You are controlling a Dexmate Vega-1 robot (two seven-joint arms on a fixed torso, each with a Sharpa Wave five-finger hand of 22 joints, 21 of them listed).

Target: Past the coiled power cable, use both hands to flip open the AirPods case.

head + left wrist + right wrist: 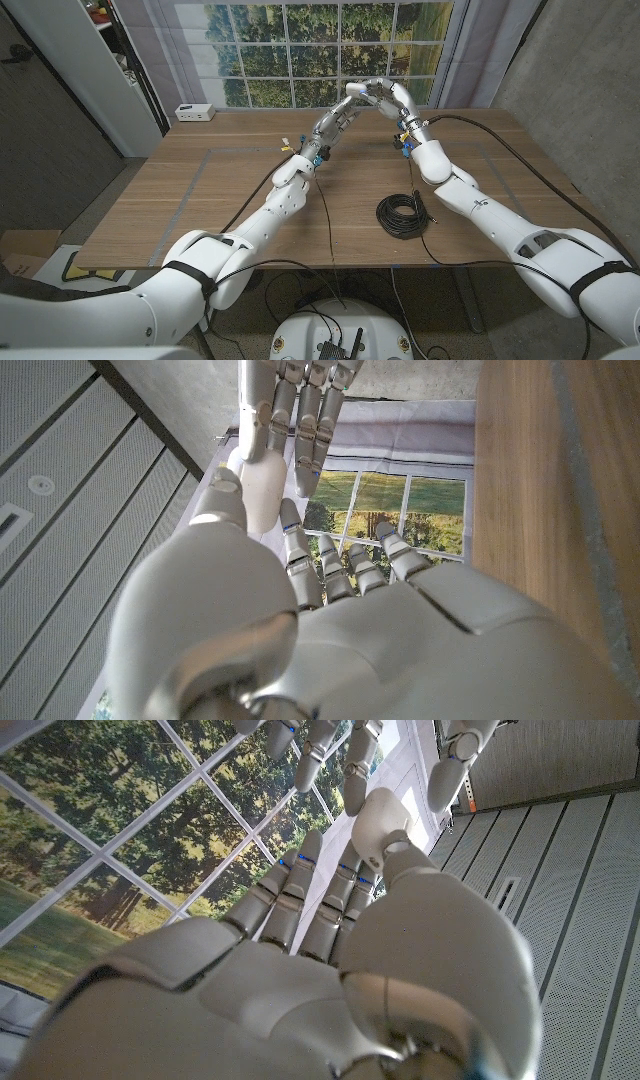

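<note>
Both hands are raised above the far middle of the table and meet in the air. The white AirPods case [355, 88] sits between them. In the left wrist view the case [262, 490] lies against my left hand's [300, 620] thumb, with the right hand's fingers [300, 410] reaching onto it from the other side. In the right wrist view the case [378, 818] sits at the tip of my right hand's [330, 950] thumb, with the left hand's fingers [350, 750] beyond it. In the head view the left hand [333, 122] is below the right hand [388, 98]. I cannot tell how the lid stands.
The black coiled power cable [403, 215] lies on the wooden table [230, 200] nearer to me, under the right forearm. A small white box [195, 112] stands at the table's far left edge. Thin black cables run along both arms.
</note>
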